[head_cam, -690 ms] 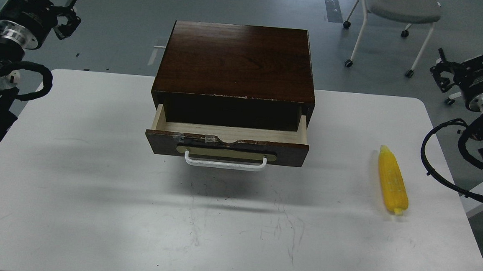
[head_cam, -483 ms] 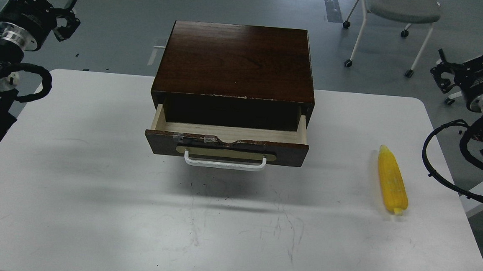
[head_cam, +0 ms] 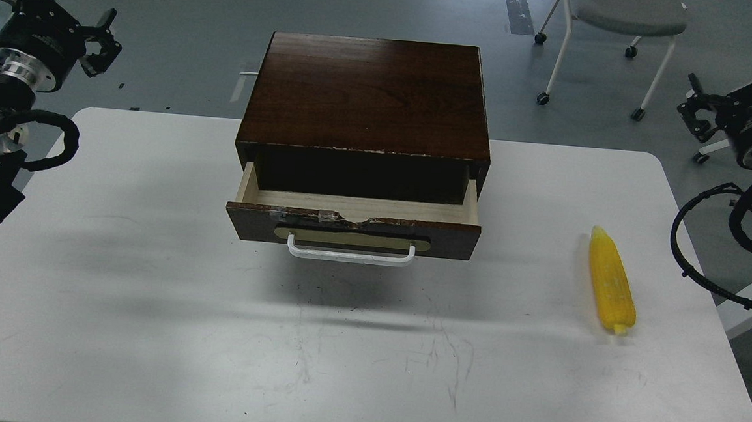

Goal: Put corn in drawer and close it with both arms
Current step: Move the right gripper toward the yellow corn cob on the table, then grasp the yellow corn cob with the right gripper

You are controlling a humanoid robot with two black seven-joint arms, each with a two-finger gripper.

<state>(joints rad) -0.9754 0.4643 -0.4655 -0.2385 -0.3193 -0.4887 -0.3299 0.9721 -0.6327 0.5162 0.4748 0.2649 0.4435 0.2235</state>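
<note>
The yellow corn lies on the white table at the right, pointed end away from me. The drawer of the dark wooden cabinet stands partly pulled out; its pale wood inside shows nothing in it, and its white handle faces me. My left gripper is open and empty, off the table's far left corner. My right gripper is open and empty, off the table's right edge and beyond the corn.
A grey chair on castors stands on the floor behind the table at the right. Black cables loop from both arms near the table's left and right edges.
</note>
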